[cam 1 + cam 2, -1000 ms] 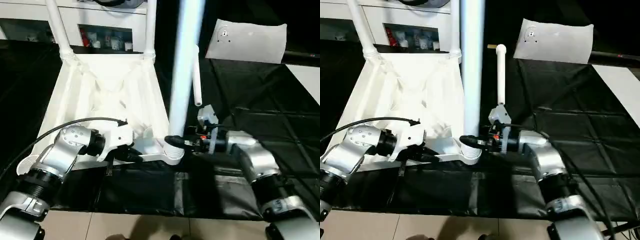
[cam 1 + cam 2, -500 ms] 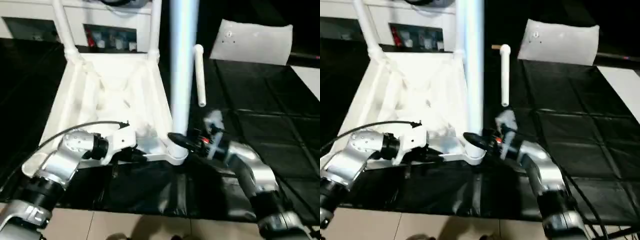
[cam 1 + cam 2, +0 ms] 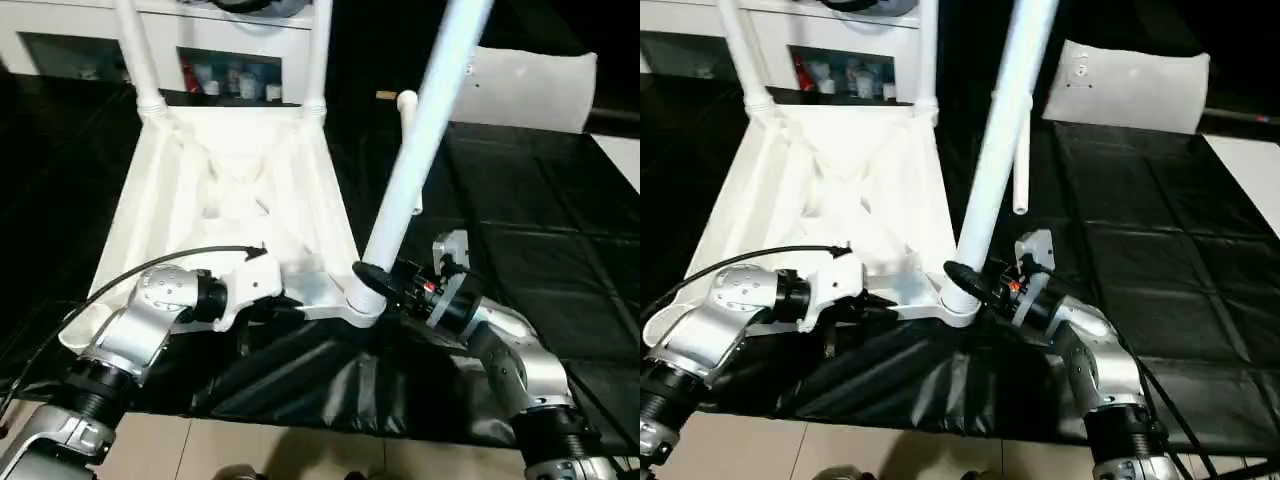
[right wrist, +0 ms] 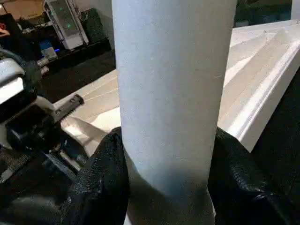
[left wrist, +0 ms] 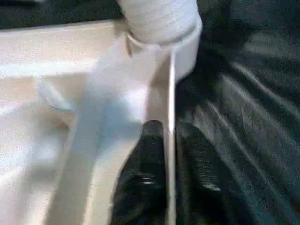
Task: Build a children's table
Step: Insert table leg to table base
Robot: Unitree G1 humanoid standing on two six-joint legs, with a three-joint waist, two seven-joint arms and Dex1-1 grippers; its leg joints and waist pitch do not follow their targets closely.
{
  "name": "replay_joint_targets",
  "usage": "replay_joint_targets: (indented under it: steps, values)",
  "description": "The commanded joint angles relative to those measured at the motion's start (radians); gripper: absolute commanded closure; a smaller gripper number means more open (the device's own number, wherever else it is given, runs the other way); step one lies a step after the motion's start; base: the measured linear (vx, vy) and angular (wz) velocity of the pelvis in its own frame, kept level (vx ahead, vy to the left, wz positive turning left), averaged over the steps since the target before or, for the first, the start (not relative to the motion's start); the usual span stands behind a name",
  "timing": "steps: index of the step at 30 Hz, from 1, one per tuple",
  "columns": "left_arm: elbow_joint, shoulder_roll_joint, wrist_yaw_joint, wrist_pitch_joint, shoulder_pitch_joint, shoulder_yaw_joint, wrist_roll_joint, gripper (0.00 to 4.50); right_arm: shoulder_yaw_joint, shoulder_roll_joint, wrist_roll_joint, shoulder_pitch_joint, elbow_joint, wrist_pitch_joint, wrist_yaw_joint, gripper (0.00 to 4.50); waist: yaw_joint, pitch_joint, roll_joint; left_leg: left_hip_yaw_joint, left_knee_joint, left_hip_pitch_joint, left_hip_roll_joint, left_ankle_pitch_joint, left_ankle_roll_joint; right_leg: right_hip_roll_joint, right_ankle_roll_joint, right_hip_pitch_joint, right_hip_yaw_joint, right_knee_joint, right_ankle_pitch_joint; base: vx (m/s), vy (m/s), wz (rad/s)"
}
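Observation:
The white tabletop [image 3: 230, 180] lies upside down on a black mat, its ribbed underside facing up. Two white legs [image 3: 140, 50] [image 3: 318, 50] stand in its far corner sockets. A third leg [image 3: 420, 150] rises from the near right socket [image 3: 358, 300] and leans to the right. My right gripper [image 3: 378, 280] is shut on this leg's base; its black fingers [image 4: 103, 178] press both sides of the leg [image 4: 173, 93]. My left gripper [image 5: 168, 154] is shut on the tabletop's near rim [image 5: 171, 93], one finger on each side. A fourth leg [image 3: 1021, 170] lies loose on the mat behind.
A white cabinet [image 3: 230, 70] with dark compartments stands behind the tabletop. A white pillow-like slab [image 3: 530, 90] lies at the back right. The black mat [image 3: 300, 370] is bunched in folds under the tabletop's near edge. Pale floor tiles [image 3: 200, 450] show nearest me.
The leg in my right gripper has tipped from upright to leaning right. The mat under the near edge has bunched up. The camera has also shifted.

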Motion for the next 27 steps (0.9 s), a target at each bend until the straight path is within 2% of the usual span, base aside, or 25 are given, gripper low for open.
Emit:
replay_joint_targets:
  steps: [1, 3, 4, 5, 7, 8, 9, 11, 12, 14, 18, 20, 21, 23, 24, 25, 27]
  values:
    - [-0.028, 0.006, 0.004, -0.006, -0.008, 0.05, -0.041, 3.63, -0.004, -0.01, 0.004, -0.001, -0.035, 0.019, -0.004, 2.59, -0.006, -0.068, 0.004, -0.03, -0.072, -0.001, 0.106, -0.093, 0.055, -0.119, -0.233, 0.046, 0.071, -0.054, -0.194, 0.0, 0.0, 0.0]
    - [-0.051, 0.008, -0.009, 0.013, -0.005, 0.073, -0.077, 3.47, 0.003, -0.012, 0.014, -0.007, -0.063, 0.034, -0.002, 2.59, -0.004, -0.071, 0.007, -0.031, -0.071, -0.003, 0.106, -0.063, 0.059, -0.118, -0.24, 0.048, 0.071, -0.045, -0.155, 0.0, 0.0, 0.0]
    - [-0.066, 0.008, -0.014, 0.03, -0.004, 0.088, -0.1, 3.47, 0.005, -0.012, 0.018, -0.01, -0.074, 0.04, -0.002, 2.59, -0.008, -0.071, 0.0, -0.029, -0.069, -0.004, 0.105, -0.056, 0.063, -0.115, -0.242, 0.046, 0.07, -0.044, -0.139, 0.0, 0.0, 0.0]
    - [-0.094, -0.002, -0.014, 0.089, -0.011, 0.127, -0.159, 3.46, 0.006, -0.012, 0.022, -0.02, -0.086, 0.048, -0.004, 2.59, -0.007, -0.074, 0.001, -0.029, -0.065, -0.005, 0.105, -0.043, 0.06, -0.119, -0.257, 0.047, 0.07, -0.033, -0.11, 0.0, 0.0, 0.0]
    - [-0.13, -0.025, -0.002, 0.175, -0.03, 0.181, -0.24, 3.2, 0.006, -0.012, 0.025, -0.037, -0.092, 0.053, -0.005, 2.59, -0.007, -0.075, -0.006, -0.024, -0.056, -0.013, 0.101, -0.012, 0.073, -0.116, -0.275, 0.043, 0.069, -0.026, -0.062, 0.0, 0.0, 0.0]
    - [-0.144, -0.051, 0.025, 0.218, -0.049, 0.213, -0.285, 3.2, 0.007, -0.008, 0.019, -0.049, -0.089, 0.046, -0.011, 2.59, -0.007, -0.072, -0.011, -0.024, -0.056, -0.016, 0.1, -0.019, 0.078, -0.117, -0.276, 0.042, 0.069, -0.03, -0.08, 0.0, 0.0, 0.0]
    - [-0.15, -0.062, 0.035, 0.235, -0.056, 0.223, -0.303, 3.06, 0.008, -0.006, 0.016, -0.054, -0.088, 0.045, -0.014, 2.59, -0.003, -0.069, -0.006, -0.024, -0.055, -0.014, 0.099, -0.051, 0.07, -0.119, -0.271, 0.041, 0.068, -0.038, -0.143, 0.0, 0.0, 0.0]
    - [-0.17, -0.117, 0.097, 0.308, -0.096, 0.263, -0.376, 3.06, 0.016, 0.003, 0.005, -0.079, -0.09, 0.042, -0.022, 2.59, -0.005, -0.066, -0.011, -0.023, -0.054, -0.013, 0.099, -0.083, 0.052, -0.117, -0.255, 0.04, 0.068, -0.045, -0.218, 0.0, 0.0, 0.0]
    - [-0.185, -0.156, 0.127, 0.349, -0.118, 0.268, -0.418, 2.91, 0.036, 0.001, -0.008, -0.093, -0.102, 0.041, -0.011, 2.59, -0.004, -0.065, -0.01, -0.024, -0.054, -0.014, 0.099, -0.09, 0.046, -0.117, -0.242, 0.039, 0.068, -0.047, -0.248, 0.0, 0.0, 0.0]
    - [-0.191, -0.168, 0.138, 0.366, -0.124, 0.268, -0.432, 2.63, 0.043, -0.001, -0.014, -0.096, -0.111, 0.046, -0.006, 2.59, -0.005, -0.065, -0.011, -0.026, -0.054, -0.014, 0.1, -0.094, 0.043, -0.114, -0.223, 0.038, 0.068, -0.047, -0.259, 0.0, 0.0, 0.0]
    - [-0.185, -0.232, 0.192, 0.403, -0.16, 0.275, -0.459, 2.67, 0.078, -0.011, -0.034, -0.107, -0.134, 0.055, 0.021, 2.59, -0.003, -0.07, -0.017, -0.026, -0.05, -0.018, 0.095, -0.058, 0.059, -0.112, -0.192, 0.043, 0.069, -0.046, -0.242, 0.0, 0.0, 0.0]
    - [-0.182, -0.257, 0.204, 0.423, -0.173, 0.276, -0.467, 2.69, 0.093, -0.014, -0.04, -0.11, -0.144, 0.058, 0.032, 2.59, -0.002, -0.072, -0.017, -0.026, -0.048, -0.017, 0.094, -0.042, 0.067, -0.109, -0.191, 0.043, 0.068, -0.044, -0.218, 0.0, 0.0, 0.0]
    - [-0.189, -0.275, 0.201, 0.438, -0.178, 0.28, -0.49, 2.69, 0.102, -0.016, -0.043, -0.112, -0.149, 0.062, 0.036, 2.59, -0.002, -0.073, -0.018, -0.026, -0.047, -0.018, 0.093, -0.033, 0.075, -0.11, -0.194, 0.044, 0.068, -0.043, -0.202, 0.0, 0.0, 0.0]
    - [-0.215, -0.298, 0.19, 0.467, -0.181, 0.292, -0.547, 2.69, 0.113, -0.016, -0.047, -0.115, -0.149, 0.066, 0.037, 2.59, -0.002, -0.074, -0.012, -0.027, -0.046, -0.02, 0.093, -0.025, 0.08, -0.109, -0.205, 0.045, 0.067, -0.04, -0.183, 0.0, 0.0, 0.0]
    - [-0.229, -0.305, 0.188, 0.484, -0.181, 0.298, -0.573, 2.69, 0.116, -0.016, -0.049, -0.116, -0.147, 0.066, 0.037, 2.59, -0.003, -0.075, -0.013, -0.025, -0.045, -0.018, 0.094, -0.028, 0.08, -0.11, -0.216, 0.044, 0.066, -0.04, -0.174, 0.0, 0.0, 0.0]
    - [-0.244, -0.303, 0.185, 0.495, -0.179, 0.292, -0.582, 2.69, 0.122, -0.019, -0.049, -0.118, -0.145, 0.07, 0.039, 2.59, -0.003, -0.076, -0.016, -0.026, -0.044, -0.019, 0.094, -0.024, 0.083, -0.109, -0.224, 0.046, 0.066, -0.038, -0.162, 0.0, 0.0, 0.0]
    - [-0.252, -0.299, 0.185, 0.501, -0.178, 0.286, -0.582, 2.69, 0.126, -0.022, -0.049, -0.119, -0.144, 0.072, 0.041, 2.59, -0.003, -0.073, -0.015, -0.026, -0.045, -0.019, 0.095, -0.032, 0.089, -0.108, -0.225, 0.045, 0.065, -0.04, -0.171, 0.0, 0.0, 0.0]
